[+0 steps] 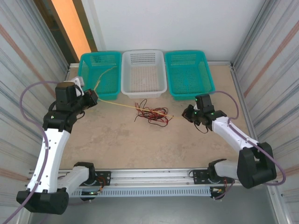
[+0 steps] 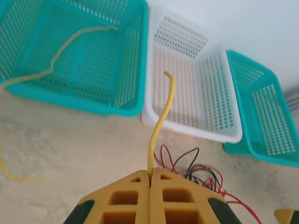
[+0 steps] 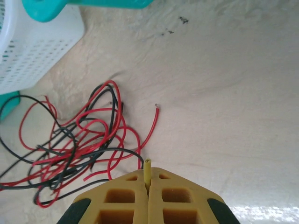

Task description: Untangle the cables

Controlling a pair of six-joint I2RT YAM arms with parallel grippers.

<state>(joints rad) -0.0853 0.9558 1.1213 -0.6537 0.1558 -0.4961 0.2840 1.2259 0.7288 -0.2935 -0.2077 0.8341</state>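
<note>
A tangle of thin red and black cables (image 1: 150, 115) lies on the table just in front of the white basket (image 1: 142, 52). It also shows as the tangle (image 3: 79, 149) in the right wrist view and the tangle (image 2: 201, 171) in the left wrist view. A yellow cable (image 1: 124, 105) stretches across it between both grippers. My left gripper (image 1: 95, 99) (image 2: 150, 173) is shut on this yellow cable (image 2: 159, 123), whose free end sticks out ahead. My right gripper (image 1: 186, 114) (image 3: 147, 179) is shut on the other yellow end (image 3: 147, 167).
A second yellow cable (image 1: 105, 74) (image 2: 60, 51) drapes out of the left teal basket (image 1: 99, 53) onto the table. Another teal basket (image 1: 187, 52) stands right of the white one. Corrugated walls close in both sides.
</note>
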